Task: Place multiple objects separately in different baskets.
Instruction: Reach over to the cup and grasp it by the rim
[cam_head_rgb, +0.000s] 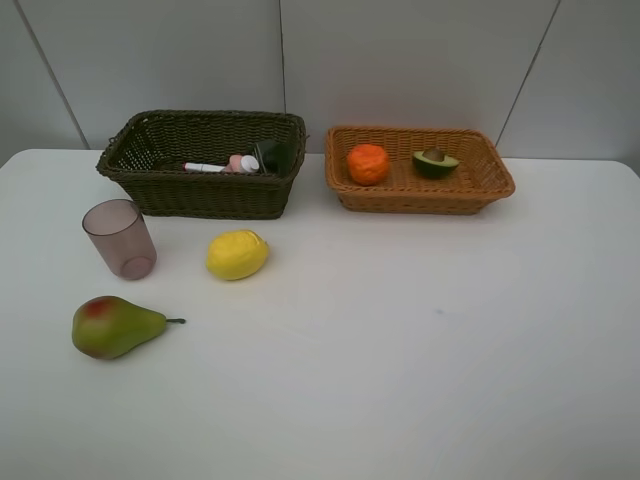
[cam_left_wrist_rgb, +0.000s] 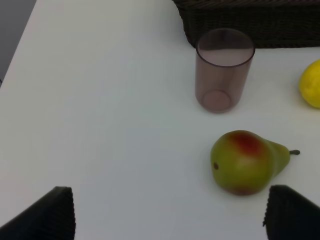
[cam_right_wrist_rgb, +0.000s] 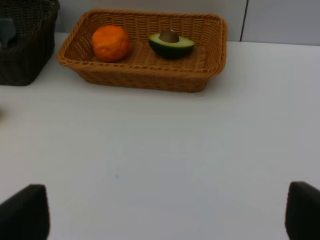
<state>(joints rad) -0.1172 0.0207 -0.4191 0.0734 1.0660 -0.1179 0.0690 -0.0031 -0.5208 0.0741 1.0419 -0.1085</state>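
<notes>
The dark brown basket (cam_head_rgb: 190, 195) holds a white marker (cam_head_rgb: 205, 167), a pink bottle (cam_head_rgb: 241, 163) and a dark pump bottle (cam_head_rgb: 272, 155). The orange-tan basket (cam_head_rgb: 420, 198) holds an orange (cam_head_rgb: 368, 164) and an avocado half (cam_head_rgb: 436, 162); both also show in the right wrist view, the orange (cam_right_wrist_rgb: 111, 43) left of the avocado half (cam_right_wrist_rgb: 171, 44). A pinkish cup (cam_head_rgb: 120, 238), a lemon (cam_head_rgb: 238, 254) and a pear (cam_head_rgb: 115, 327) stand on the table. My left gripper (cam_left_wrist_rgb: 167, 217) is open and empty, near the pear (cam_left_wrist_rgb: 245, 162). My right gripper (cam_right_wrist_rgb: 162, 215) is open and empty, well short of the tan basket (cam_right_wrist_rgb: 140, 80).
The white table (cam_head_rgb: 420, 340) ends at a grey panelled wall (cam_head_rgb: 400, 60) behind the baskets. In the left wrist view the cup (cam_left_wrist_rgb: 223, 69) stands just in front of the dark basket (cam_left_wrist_rgb: 260, 27), with the lemon (cam_left_wrist_rgb: 311, 83) at the frame edge. Neither arm shows in the exterior high view.
</notes>
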